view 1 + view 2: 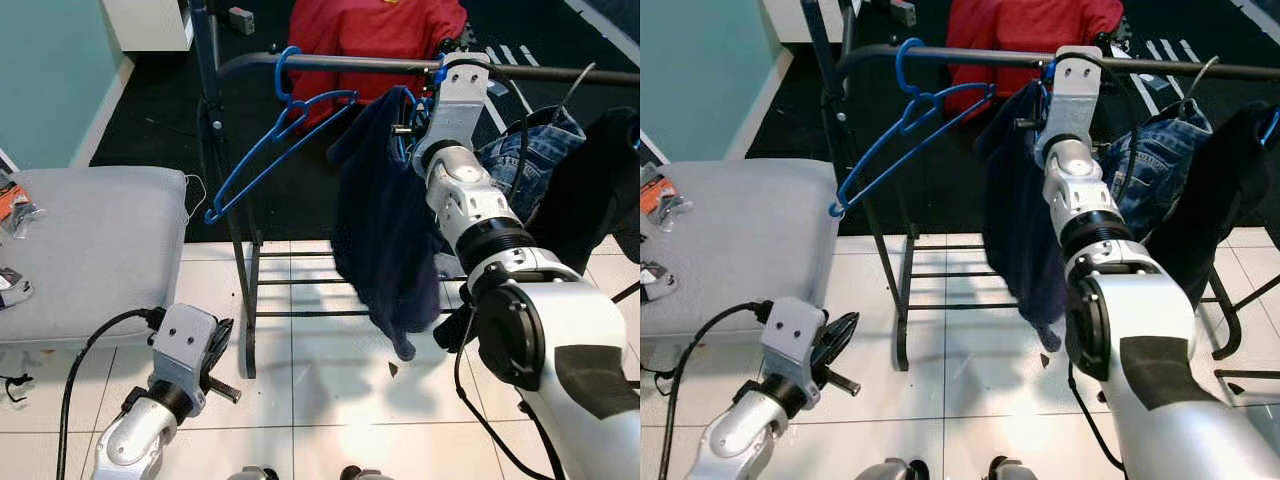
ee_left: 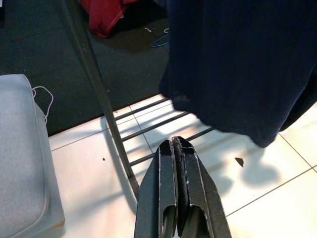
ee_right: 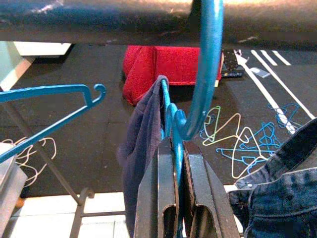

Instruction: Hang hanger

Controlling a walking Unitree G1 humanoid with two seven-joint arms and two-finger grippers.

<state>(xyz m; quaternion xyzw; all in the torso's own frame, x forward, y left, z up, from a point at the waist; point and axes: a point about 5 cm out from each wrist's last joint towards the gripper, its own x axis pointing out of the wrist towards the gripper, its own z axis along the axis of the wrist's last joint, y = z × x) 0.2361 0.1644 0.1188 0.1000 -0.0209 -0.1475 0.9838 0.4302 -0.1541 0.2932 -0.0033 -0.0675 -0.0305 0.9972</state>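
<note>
Right claw [image 3: 177,148], as we see it, is clenched on the neck of a blue hanger [image 3: 200,89] carrying a navy garment [image 1: 385,225]; its hook sits in front of the dark rail [image 1: 330,63]. Left claw [image 2: 177,148] is pressed closed, low over the tiled floor [image 1: 320,390].

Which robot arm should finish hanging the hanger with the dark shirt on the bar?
The right. Its pincer is shut on the blue hanger, whose hook is not yet over the rail. The left pincer is shut, low near the floor.
</note>
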